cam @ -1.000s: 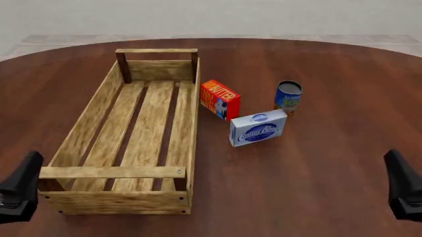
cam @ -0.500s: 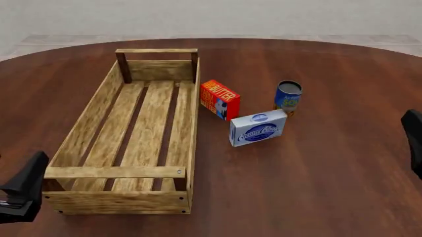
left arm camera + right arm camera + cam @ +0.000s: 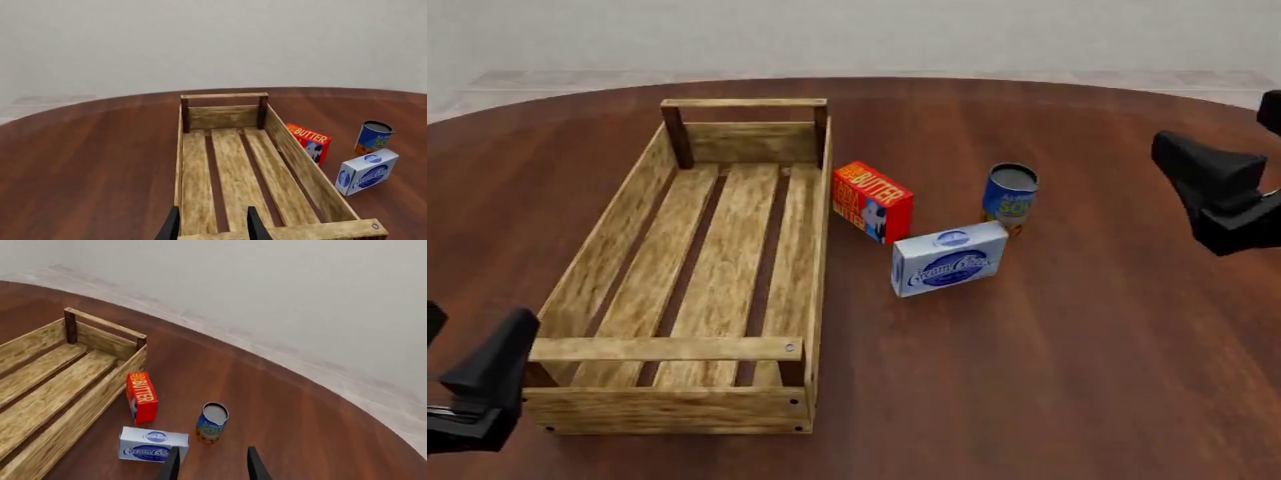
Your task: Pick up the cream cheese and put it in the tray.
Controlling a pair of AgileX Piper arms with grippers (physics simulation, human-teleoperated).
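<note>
The cream cheese (image 3: 949, 258) is a small light blue and white box standing on the table just right of the tray (image 3: 817, 250), a long crate of light wooden slats. My right gripper (image 3: 1217, 188) hangs open well to the right of the box and holds nothing. In the right wrist view the cream cheese (image 3: 153, 444) lies just beyond the open right gripper (image 3: 212, 467). My left gripper (image 3: 483, 388) is open at the tray's near left corner. The left wrist view looks along the tray (image 3: 293, 167) from the open left gripper (image 3: 213, 230), with the cream cheese (image 3: 367, 171) off to one side.
A red and orange butter box (image 3: 872, 200) stands between the tray and the cream cheese, a little farther back. A blue can (image 3: 1010, 195) stands just behind the cream cheese. The dark wooden table (image 3: 1068, 380) is round, its far edge curving behind the tray.
My right gripper has moved from the near right corner of the view to farther out over the table, level with the can. The left gripper crept slightly rightward. No object moved.
</note>
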